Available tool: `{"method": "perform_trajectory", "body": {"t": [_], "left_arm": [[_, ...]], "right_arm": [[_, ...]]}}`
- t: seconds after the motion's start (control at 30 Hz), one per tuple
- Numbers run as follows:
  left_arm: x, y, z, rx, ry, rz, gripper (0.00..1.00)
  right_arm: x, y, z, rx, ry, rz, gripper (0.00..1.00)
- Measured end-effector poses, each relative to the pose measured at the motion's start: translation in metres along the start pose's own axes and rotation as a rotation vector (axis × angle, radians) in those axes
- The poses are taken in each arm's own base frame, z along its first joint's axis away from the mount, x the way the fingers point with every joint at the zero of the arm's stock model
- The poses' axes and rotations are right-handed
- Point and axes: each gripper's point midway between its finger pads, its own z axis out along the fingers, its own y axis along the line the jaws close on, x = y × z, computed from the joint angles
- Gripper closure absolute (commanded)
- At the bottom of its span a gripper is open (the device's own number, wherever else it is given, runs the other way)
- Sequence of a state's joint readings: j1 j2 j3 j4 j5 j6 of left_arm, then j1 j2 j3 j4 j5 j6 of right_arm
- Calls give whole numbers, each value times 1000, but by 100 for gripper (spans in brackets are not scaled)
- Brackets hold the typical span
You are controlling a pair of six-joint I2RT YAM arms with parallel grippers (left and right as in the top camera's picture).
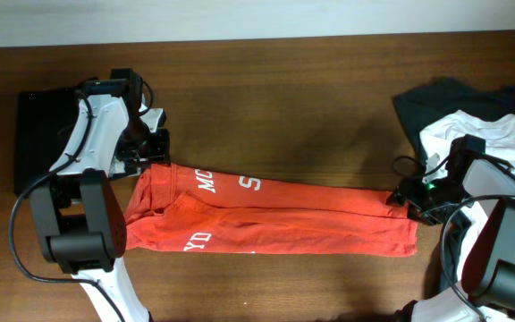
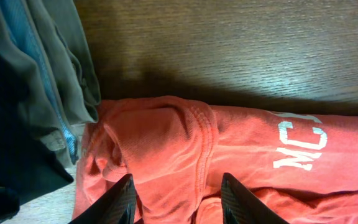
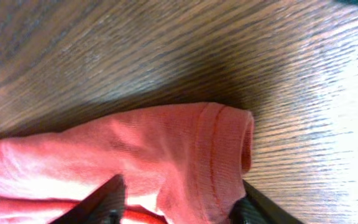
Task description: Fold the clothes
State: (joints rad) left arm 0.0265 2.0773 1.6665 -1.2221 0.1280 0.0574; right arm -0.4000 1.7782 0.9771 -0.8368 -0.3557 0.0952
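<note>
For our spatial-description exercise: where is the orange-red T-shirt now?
In the overhead view the orange-red T-shirt lies stretched across the table, one end at the left gripper beside the dark folded garments, the other at the right gripper beside the white shirt.

overhead feed reads bright and even for me, soft shadows only. on the right wrist, white glare washes the tabletop [image 3: 334,124]; a dark shadow hugs the t-shirt [image 3: 166,143], focus slightly soft.
</note>
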Motion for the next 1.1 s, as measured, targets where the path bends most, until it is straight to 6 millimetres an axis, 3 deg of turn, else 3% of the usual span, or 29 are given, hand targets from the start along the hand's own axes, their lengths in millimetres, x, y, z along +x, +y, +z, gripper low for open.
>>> {"method": "perform_trajectory", "body": {"t": [0.07,0.13,0.17,0.23,0.27,0.33,0.43,0.53,0.63,0.7,0.77,0.83,0.9,1.0,1.1], "left_arm": [[0,0,0,0,0,3,56],[0,0,0,0,0,7,55],[0,0,0,1,0,7,55],[0,0,0,0,-2,7,55],[-1,0,0,0,-5,7,54],[-3,0,0,0,-14,9,51],[-5,0,0,-1,-19,12,51],[-5,0,0,0,-19,13,51],[-5,0,0,-1,-19,13,51],[0,0,-1,0,2,10,52],[6,-2,-11,1,27,19,52],[-4,-3,-28,-1,-10,33,51],[-11,-5,-41,-3,-42,38,49],[-16,-6,-53,-5,-66,42,47],[-17,-6,-55,-5,-72,43,46]], "right_arm": [[-6,-9,-4,-16,-24,35,43],[-12,-31,-14,-62,-57,91,46],[-9,-43,-18,-83,-54,127,46],[-4,-48,-19,-101,-50,134,46],[-2,-46,-17,-110,-51,121,46],[9,-29,-9,-156,-39,70,59],[29,-6,6,-242,10,27,96],[39,-1,12,-281,54,44,96],[33,-3,6,-246,87,51,96],[4,0,-25,-209,42,33,96],[-34,-2,-75,-134,-55,14,96],[-58,-6,-115,-68,-142,4,96],[-59,-3,-135,-40,-152,3,96],[-45,30,-129,-28,-82,-59,96],[-20,110,-96,-8,-6,-215,95]]}}
